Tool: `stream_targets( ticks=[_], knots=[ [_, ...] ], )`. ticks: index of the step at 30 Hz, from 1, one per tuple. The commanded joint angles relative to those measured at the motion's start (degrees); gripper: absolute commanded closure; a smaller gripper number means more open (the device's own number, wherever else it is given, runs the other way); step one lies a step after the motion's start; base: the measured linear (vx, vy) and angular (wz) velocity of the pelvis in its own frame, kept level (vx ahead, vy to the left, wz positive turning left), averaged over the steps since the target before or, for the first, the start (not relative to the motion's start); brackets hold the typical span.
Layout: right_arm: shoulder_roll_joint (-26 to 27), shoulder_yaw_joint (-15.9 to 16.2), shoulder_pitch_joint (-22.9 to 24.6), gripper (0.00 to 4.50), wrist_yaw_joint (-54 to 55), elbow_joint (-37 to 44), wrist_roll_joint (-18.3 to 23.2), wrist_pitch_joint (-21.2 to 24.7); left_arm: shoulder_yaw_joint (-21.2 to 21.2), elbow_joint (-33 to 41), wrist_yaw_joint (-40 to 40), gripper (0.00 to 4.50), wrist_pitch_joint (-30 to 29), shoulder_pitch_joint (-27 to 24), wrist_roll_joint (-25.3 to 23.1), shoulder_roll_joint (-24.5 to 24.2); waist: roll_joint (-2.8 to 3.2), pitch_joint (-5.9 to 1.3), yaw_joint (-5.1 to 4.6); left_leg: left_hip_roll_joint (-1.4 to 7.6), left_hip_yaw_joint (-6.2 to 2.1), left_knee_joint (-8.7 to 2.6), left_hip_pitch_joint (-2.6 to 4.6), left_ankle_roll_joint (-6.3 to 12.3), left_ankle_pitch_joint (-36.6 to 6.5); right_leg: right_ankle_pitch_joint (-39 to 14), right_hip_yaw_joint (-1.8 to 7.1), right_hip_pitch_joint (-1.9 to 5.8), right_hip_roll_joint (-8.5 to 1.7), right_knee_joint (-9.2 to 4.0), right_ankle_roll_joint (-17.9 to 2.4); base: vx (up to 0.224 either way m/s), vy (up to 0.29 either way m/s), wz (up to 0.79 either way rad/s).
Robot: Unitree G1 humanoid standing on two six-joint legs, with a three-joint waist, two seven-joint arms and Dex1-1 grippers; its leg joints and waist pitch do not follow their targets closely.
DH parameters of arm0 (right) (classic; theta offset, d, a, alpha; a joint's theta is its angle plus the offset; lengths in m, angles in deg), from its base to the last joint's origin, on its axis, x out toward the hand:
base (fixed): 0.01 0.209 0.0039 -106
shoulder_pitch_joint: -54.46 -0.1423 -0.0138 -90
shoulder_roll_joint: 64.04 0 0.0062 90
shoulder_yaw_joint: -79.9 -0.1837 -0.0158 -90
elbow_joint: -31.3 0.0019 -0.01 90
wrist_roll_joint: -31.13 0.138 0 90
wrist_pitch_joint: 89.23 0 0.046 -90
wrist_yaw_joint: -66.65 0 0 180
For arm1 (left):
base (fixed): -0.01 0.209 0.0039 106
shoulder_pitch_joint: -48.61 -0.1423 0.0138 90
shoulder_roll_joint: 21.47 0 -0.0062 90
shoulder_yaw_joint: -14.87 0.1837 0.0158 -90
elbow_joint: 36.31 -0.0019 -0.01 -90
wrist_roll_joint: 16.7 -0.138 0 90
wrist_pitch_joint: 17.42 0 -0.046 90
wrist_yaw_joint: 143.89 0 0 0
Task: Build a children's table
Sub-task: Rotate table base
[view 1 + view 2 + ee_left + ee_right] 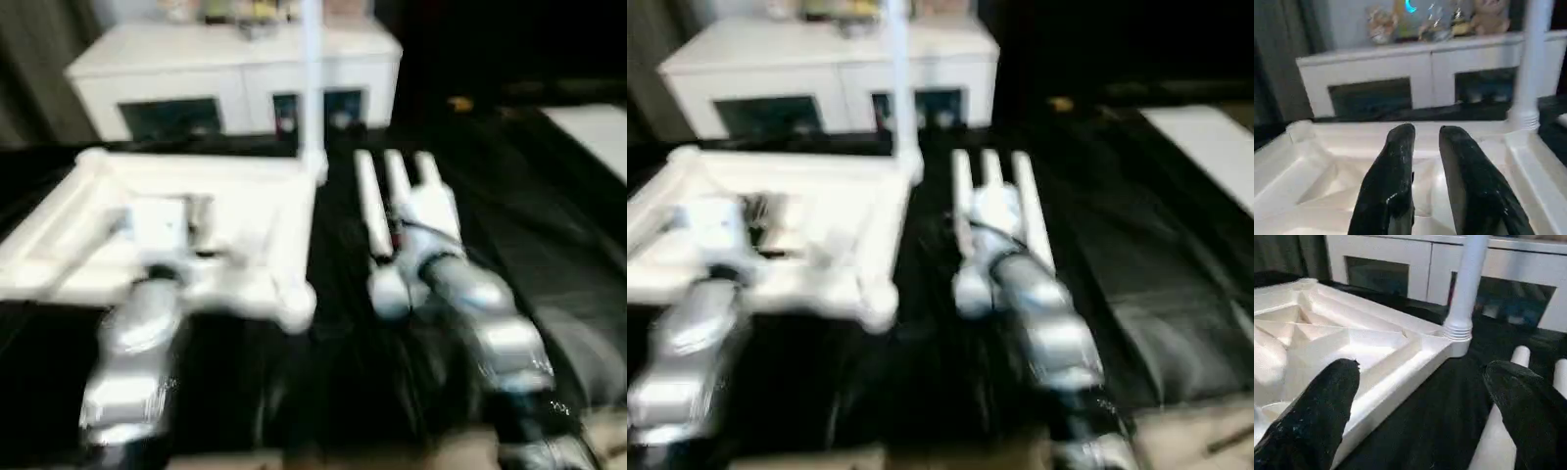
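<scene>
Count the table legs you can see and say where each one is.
4. One leg stands upright in the far corner socket of the upturned table top. Three loose legs lie side by side on the black surface beside it. None looks hidden.

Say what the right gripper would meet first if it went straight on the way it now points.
Probably the standing leg, socketed in the table top: the open right gripper points almost level, above the loose legs lying on the black cloth. Depth is unclear.
</scene>
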Motion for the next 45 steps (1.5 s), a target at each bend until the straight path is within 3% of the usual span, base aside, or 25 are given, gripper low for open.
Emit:
stream_targets(
  ticks=[1, 2, 3, 4, 5, 6, 8, 9, 11, 13, 15, 19, 23, 25, 27, 29, 30, 31, 33, 34, 37, 41, 43, 44, 45],
  knots=[
    [0.24, -2.06, -0.22, 0.05, 0.66, -0.73, 0.7, -0.2, 1.03, 2.86, 0.1, 3.37, -1.37, 0.46, -0.24, -0.49, 0.8, -3.9, -1.61, 6.66, -9.55, -5.43, 8.76, 32.55, 4.35, -1.04, 1.3, -5.95, -0.28, -0.58, 5.49, 0.197, -0.055, 0.44],
    [0.88, -2.75, -0.46, 0.05, 1.2, -0.65, 1.13, 0.22, 0.92, 3.29, -0.05, 3.37, -1.92, 0.5, -0.08, -0.88, -1.03, -3.15, -1.51, 3.07, -8.56, -6.49, 5.44, 24.98, 3.49, 5.4, 4.24, -4.03, -1.56, -4.81, 4.35, 0.164, -0.081, 0.4],
    [1.34, -3.12, -0.41, 0.05, 1.75, -0.34, 1.29, 0.52, 0.63, 3.25, -0.28, 3.37, -2.37, 0.43, 0.36, -1.04, -2.6, -2.61, -1.18, 2.87, -2.93, -5.45, 7.21, 16.35, -0.97, 12.29, 5.41, -3.84, -3.57, -9.88, 1.8, 0.197, -0.138, 0.33],
    [1.62, -3.41, -0.39, 0.05, 2.1, -0.08, 1.39, 0.8, 0.38, 3.23, -0.46, 3.37, -2.85, 0.39, 0.74, -1.12, -5.05, -2.02, -0.33, -0.01, -0.46, -3.27, 1.86, 13.84, -2.83, 10.27, 9.44, 1.72, -5.94, -14.02, 1.95, 0.197, -0.138, 0.33],
    [0.8, -2.02, -0.46, 0.05, 3.28, 0.7, -0.88, 1.8, 0.38, 2.65, -1.27, 3.37, -3.79, 0.11, 1.06, -1.51, -5.44, -2.62, 1.86, 0.63, 2.89, 5.41, -2.19, 6.39, -1.56, 11.37, 13.86, 5.86, -11.77, -14.58, -0.86, 0.228, -0.139, 0.21],
    [0.43, -1.25, -0.37, 0.05, 3.51, 1.51, -1.62, 2.75, 0.74, 2.25, -2.48, 3.37, -4.13, -0.36, 1.39, -2.02, -5.19, -3.06, 2.03, 1.05, 2.79, 4.79, -3.35, 3.73, 3.97, 25.68, 12.45, 6.79, -10.2, -12.12, -1.44, 0.2, -0.083, 0.11],
    [0.64, -1.46, -0.06, 0.05, 3.87, 2.55, -1.19, 4.49, 1.36, 1.69, -3.69, 3.37, -4.71, -1.2, 1.11, -2.88, -4.79, -3.45, 2.61, 1.48, 3.83, 2.05, -2.89, -0.48, 13.82, 58.31, 9.23, 5.76, -7.39, -8.78, -0.6, 0.142, -0.068, 0.07],
    [0.97, -1.99, 0.27, 0.05, 4.19, 3.53, -0.07, 6.29, 2.08, 1.23, -4.82, 3.37, -5.55, -2.08, 0.7, -3.8, -2.21, -4.28, 3.33, 3.53, 4.69, -2.74, -2.31, -0.58, 23.05, 77.07, 5.6, 4.27, -3.47, -6.7, -0.04, 0.0, 0.0, 0.0],
    [1.27, -2.95, -0.18, 0.05, 1.71, 3.37, 3.31, 8.55, 2.36, 1.98, -6.6, 3.37, -7.09, -2.58, 1.99, -4.46, 0.84, -5.53, 3.1, 10.47, 1.29, -1.11, 0.98, 1.94, 30.92, 55.48, 4.25, 0.71, -3.74, -4.94, -1.01, 0.0, 0.0, 0.0],
    [1.21, -2.96, -0.8, 0.05, 1.99, 2.61, 2.84, 9.47, 2.44, 2.39, -7.03, 3.37, -7.04, -2.48, 1.99, -5.05, 0.83, -5.19, 2.13, 13.39, -1.76, -1.19, 4.29, 4.89, 45.26, 28.14, 5.05, -3.16, -5.98, -6.86, -4.12, 0.0, 0.0, 0.0],
    [1.1, -2.75, -1.32, 0.05, 2.41, 2.2, 1.93, 9.61, 2.68, 2.38, -7.36, 3.37, -6.95, -1.93, 1.88, -5.78, -0.47, -3.47, 3.74, 8.71, 3.18, -2.43, -0.74, -0.46, 20.37, 22.91, 5.13, 0.34, -7.25, -10.4, -9.38, -0.054, 0.05, 0.02],
    [0.77, -1.41, -1.9, 0.05, 2.86, 3.13, 0.97, 11.04, 3.7, 0.96, -7.23, 3.37, -8.49, 0.63, 1.36, -6.23, -0.49, -1.77, 5.1, 9.28, 5.17, -4.7, 0.24, -5.08, -15.92, -4.5, 6.47, 0.32, -9.3, -13.44, -13.22, -0.095, 0.031, 0.04],
    [1.26, -1.66, -1.56, 0.05, 4.03, 3.37, 1.01, 12.47, 4.59, -0.13, -7.03, 3.37, -8.98, 1.67, 1.09, -5.53, -1.1, -1.39, 6.76, 9.35, 3.21, 3.09, -3.86, 1.38, -4.39, -32.29, 11.04, 3.37, -18.98, -19.31, -9.17, -0.09, 0.121, -0.15],
    [1.3, -1.88, -1.2, 0.05, 4.14, 3.43, 1.17, 12.62, 4.89, -0.32, -6.99, 3.37, -8.77, 1.79, 1.07, -5.3, -0.74, -1.55, 6.6, 7.95, 3.56, -0.31, -2.84, 2.47, -4.09, -29.0, 7.97, 2.19, -13.94, -18.55, -9.85, -0.036, 0.246, -0.24],
    [1.1, -1.85, -0.89, 0.05, 4.15, 3.36, 1.13, 12.49, 4.53, -0.69, -5.97, 3.37, -8.95, 2.08, 1.48, -4.32, 1.55, -2.71, 2.62, 6.53, 5.19, -6.98, 2.75, 9.6, -10.0, -9.49, 0.71, -2.07, -2.04, -11.84, -7.76, -0.034, 0.28, 0.07],
    [0.87, -1.76, -0.79, 0.05, 4.18, 3.31, 0.97, 12.36, 4.23, -1.03, -4.45, 3.37, -9.21, 2.47, 1.23, -3.52, 2.93, -3.69, 0.81, 7.54, 3.56, -8.5, 4.43, 16.43, -4.91, 1.75, -2.42, -4.3, -0.14, -2.94, -2.76, -0.031, 0.296, 0.06],
    [0.76, -1.71, -0.77, 0.05, 4.21, 3.36, 0.88, 12.39, 4.25, -1.13, -3.88, 3.37, -9.29, 2.67, 0.95, -3.35, 2.52, -3.05, 1.52, 9.61, 3.54, -8.42, 3.1, 17.31, 0.41, 3.33, -2.51, -5.23, -1.18, -2.82, -1.35, -0.052, 0.24, 0.02],
    [0.51, -1.86, -0.82, 0.05, 4.15, 3.38, 0.92, 12.49, 4.9, -1.47, -2.55, 3.37, -8.73, 3.05, -0.01, -2.57, 2.3, -3.04, 1.64, 10.38, 3.68, -8.82, 2.42, 15.76, 0.3, 4.0, -2.58, -4.65, -1.58, -3.11, -1.66, -0.052, 0.24, 0.02],
    [0.33, -2.01, -0.93, 0.05, 4.11, 3.29, 1.04, 12.57, 5.48, -1.58, -1.92, 3.37, -8.37, 3.2, -0.5, -2.05, -0.06, -3.94, 2.34, 12.76, 1.43, -9.57, 1.6, -2.67, -13.34, 10.28, 1.23, -2.31, -6.21, -7.64, -5.03, -0.092, 0.16, 0.0],
    [0.13, -1.97, -1.03, 0.05, 4.16, 3.16, 0.98, 12.53, 5.93, -1.5, -1.61, 3.37, -8.11, 3.3, -0.79, -1.8, 0.98, -3.66, 2.01, 12.71, 1.12, -10.13, 0.77, -15.11, -25.54, 9.85, 0.59, -2.47, -5.5, -7.38, -7.47, -0.103, 0.135, 0.0],
    [0.01, -2.03, -1.13, 0.05, 4.22, 2.83, 0.89, 12.29, 6.49, -1.52, -0.93, 3.37, -8.24, 3.51, -1.5, -1.45, 2.38, -3.09, 1.61, 16.29, -1.29, -15.2, -0.44, -19.25, -42.8, 4.03, -0.87, -2.71, -2.12, -1.57, 0.58, -0.109, 0.081, 0.08],
    [-0.49, -1.39, -1.42, 0.05, 5.07, 2.03, -0.35, 11.37, 5.66, -1.4, 0.56, 3.37, -9.41, 4.24, -1.46, -0.65, 2.58, -4.57, 3.1, 12.06, 0.5, -14.46, 0.39, -12.85, -41.88, 0.95, -0.91, -2.67, -1.53, -3.73, -2.37, -0.103, -0.07, 0.06],
    [-0.74, -1.21, -1.55, 0.05, 5.3, 1.41, -0.73, 11.07, 4.96, -1.19, 1.01, 3.37, -10.17, 4.71, -1.3, -0.55, -0.32, -5.02, 2.8, 8.14, 1.96, -10.15, 0.3, -7.29, -28.44, 2.99, 2.41, -1.4, -7.04, -11.87, -11.49, -0.126, -0.154, -0.04],
    [-0.74, -1.21, -1.55, 0.05, 5.3, 1.41, -0.73, 11.07, 4.96, -1.19, 1.01, 3.37, -10.17, 4.71, -1.3, -0.55, -0.32, -5.02, 2.8, 8.14, 1.96, -10.15, 0.3, -7.29, -28.44, 2.99, 2.41, -1.4, -7.04, -11.87, -11.49, -0.116, -0.158, -0.1],
    [-0.78, -1.17, -1.57, 0.05, 5.32, 1.31, -0.8, 10.93, 5.06, -1.18, 1.06, 3.37, -10.12, 4.79, -1.59, -0.76, -1.4, -2.3, 5.55, 3.79, 5.34, 3.94, -3.67, -2.14, -0.69, -10.54, 5.18, 0.03, -14.83, -18.45, -11.72, -0.069, -0.154, -0.31]
  ],
)
